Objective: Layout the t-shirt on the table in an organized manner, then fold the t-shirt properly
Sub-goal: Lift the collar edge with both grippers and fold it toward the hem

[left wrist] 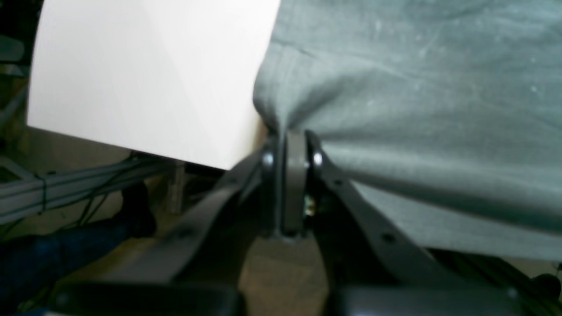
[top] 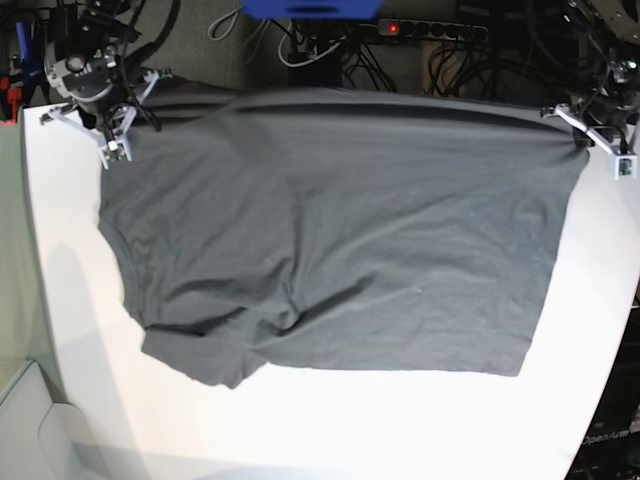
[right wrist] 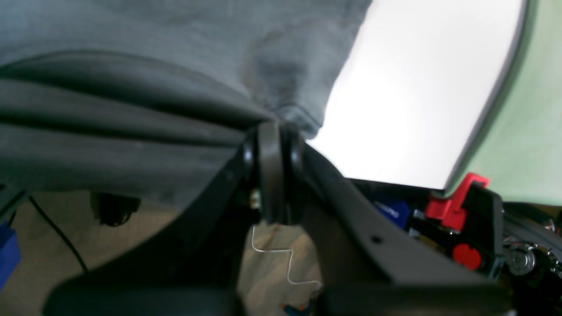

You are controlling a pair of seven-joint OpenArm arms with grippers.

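In the left wrist view, the left hand (left wrist: 290,145) is pressed together, pinching a corner of the t-shirt (left wrist: 417,101), with cloth gathered into radiating creases at the pinch. In the right wrist view, the right hand (right wrist: 274,131) likewise pinches a corner of the t-shirt (right wrist: 145,52), which sags in soft folds toward 9 o'clock. The garment should handle as light, limp and non-fragile; it offers no stiffness, so hold it at corners or hems and keep it in tension. The base view alone shows the whole layout: the t-shirt (top: 330,240) spread across the white surface (top: 330,430), the held edge stretched along 12 o'clock, and a rumpled portion, probably a sleeve, at 7 o'clock. Only the wrist views show the closed pinches.
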